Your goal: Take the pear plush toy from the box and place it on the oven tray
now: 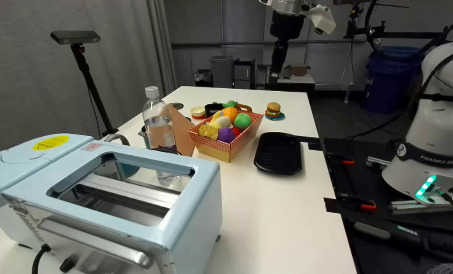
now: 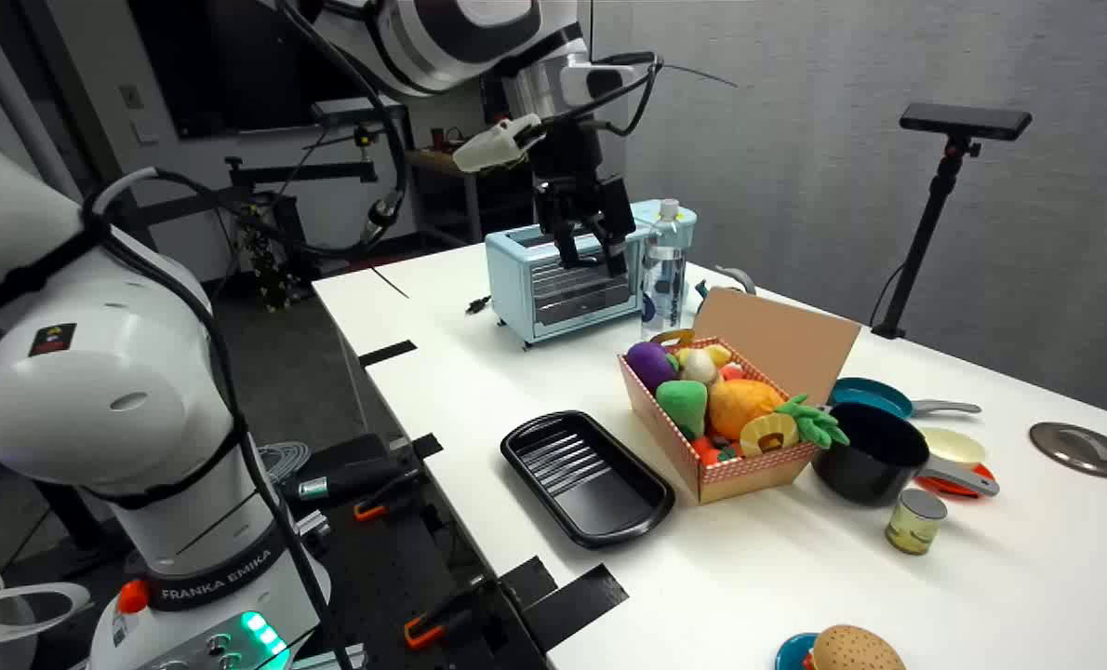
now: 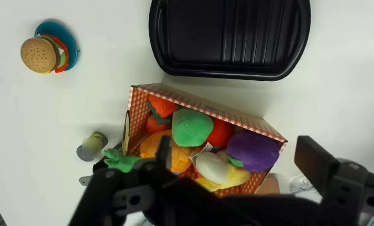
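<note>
In an exterior view, the gripper points downward above the table, well apart from the box; it is seen edge-on, so the finger spacing cannot be read reliably from this angle. The pear plush toy rests inside the box, lower than the gripper, on the side facing the oven tray. In an exterior view, the gripper stands raised in the air with its two fingers parted. The pear plush toy, well below it, sits in the box between the purple plush and the orange plush; the oven tray lies flat on the table, just beside the box. In the wrist view, the fingers are spread wide and the box is beneath them. The pear plush toy appears just beside the tip of the finger at the left of that view, on the inner side of the gap, with a red plush on its other side and the orange plush adjoining it. The oven tray lies beyond the box's long wall, toward the top.
</note>
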